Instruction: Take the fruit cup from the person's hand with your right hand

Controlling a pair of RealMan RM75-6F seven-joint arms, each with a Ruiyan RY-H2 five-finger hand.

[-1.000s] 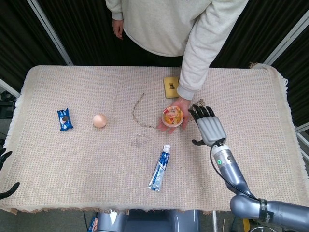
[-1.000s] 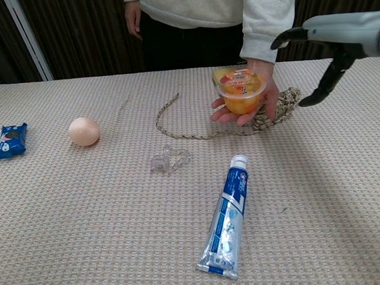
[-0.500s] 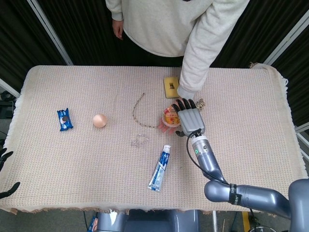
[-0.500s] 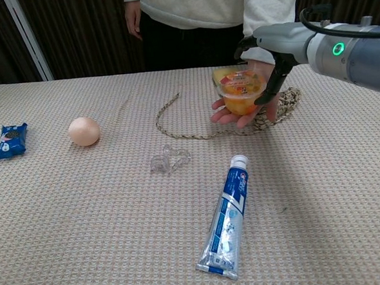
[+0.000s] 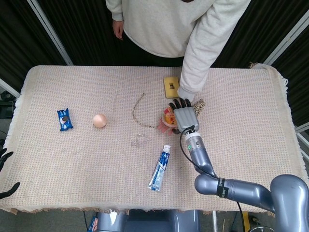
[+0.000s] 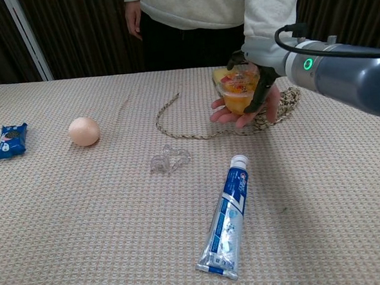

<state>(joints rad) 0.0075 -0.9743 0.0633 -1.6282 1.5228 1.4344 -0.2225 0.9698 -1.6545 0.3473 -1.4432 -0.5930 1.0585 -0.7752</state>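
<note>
Fingers [image 6: 259,94] of the right hand [image 5: 184,116] curl over the upright fruit cup [image 6: 238,91] from its right, though whether they grip it I cannot tell, as it sits in the person's hand [image 6: 249,113].

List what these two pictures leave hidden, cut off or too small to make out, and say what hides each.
- Fruit cup: in the head view the right hand covers its right part.
- Right hand's grip: neither view shows whether its fingers press the cup.
- Left hand: cut off by the head view's left edge; only dark fingertips show.
- Blue packet: print too small to read.
- Person: head cut off by the top edge.
</note>
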